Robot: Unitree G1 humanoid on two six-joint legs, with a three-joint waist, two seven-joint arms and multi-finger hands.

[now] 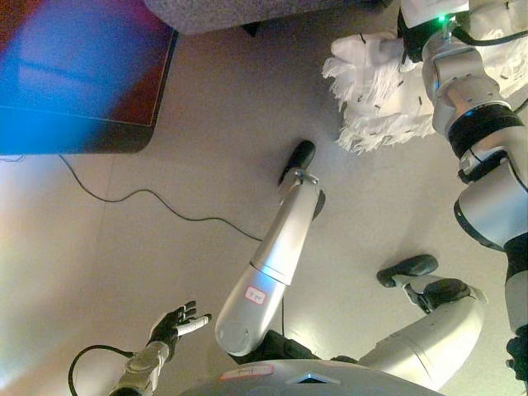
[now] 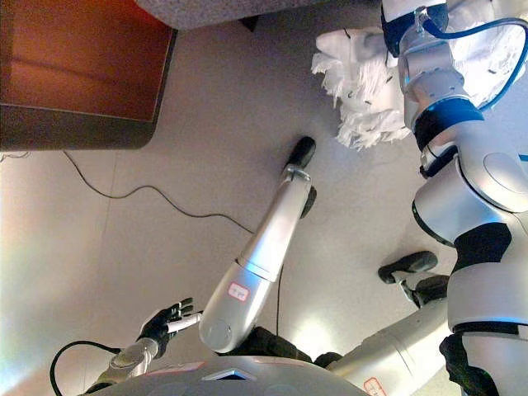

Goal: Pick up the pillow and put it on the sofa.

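Left eye view first. Our left hand (image 1: 173, 323) shows low at the lower left, fingers spread and relaxed, holding nothing; it hangs clear of the floor (image 1: 206, 148) and well apart from the work, so we read it as idle, kept out of the way.

Our right hand (image 1: 407, 37) is at the upper right, at the end of the arm reaching up and away from us. Only its white back, with a green light, and a dark part show against the white stuff; the fingers are hidden in or behind it, so we cannot tell whether they are curled or straight.

Outward from there: the pillow (image 1: 371, 87), white and shaggy with a fringed edge, lies on the floor at the upper right, in contact with that hand as far as we can see. Whether it is lifted at all we cannot say.

Just beyond, along the top edge, a grey upholstered edge, likely the sofa (image 1: 239, 12), sits near the pillow. That nearness suggests why one arm alone reaches: the carry would be brief.

At upper left a dark reddish table (image 1: 82, 140) stands off to the side, with a thin cable (image 1: 148, 196) trailing across the floor from beneath it.

Judgement: grasp stage, pillow not yet on the sofa.
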